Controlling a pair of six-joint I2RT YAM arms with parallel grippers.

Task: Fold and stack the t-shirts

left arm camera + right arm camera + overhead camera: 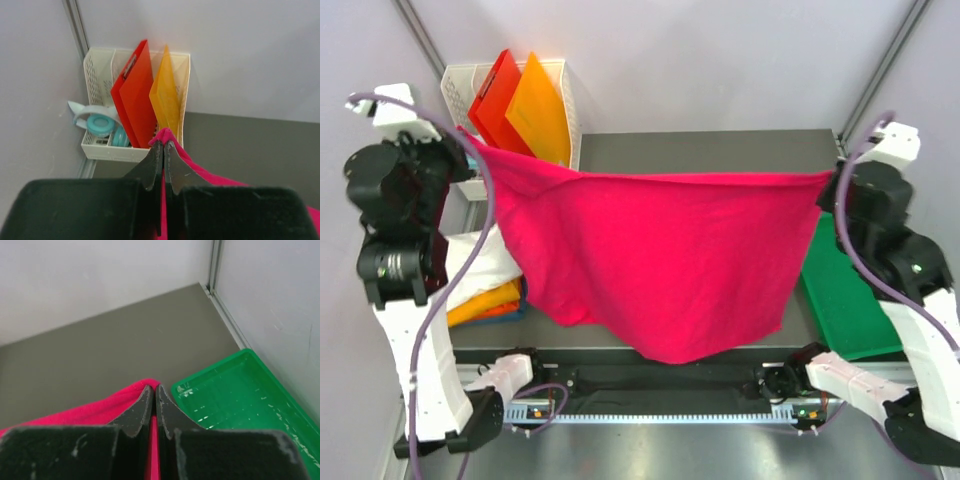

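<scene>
Left gripper (163, 146), right gripper (154, 389) — both pinch the crimson t-shirt (660, 260) aloft.

Walls: plain pale grey panels (720, 60) at the back and both sides, bare and matte.
Corner struts: slim grey metal strips slant up the back corners, left (423, 40) and right (895, 45).
Worktop: flat, dull grey-olive surface (700, 150), meeting the back wall in a straight seam.
Back left corner: white perforated rack (95, 75) against the wall, holding an upright red board (135, 95) and an orange board (167, 95).
Right side: green tray (235, 395) beside the side wall, its floor glinting.
Light: soft and even, no hard shadows.
</scene>
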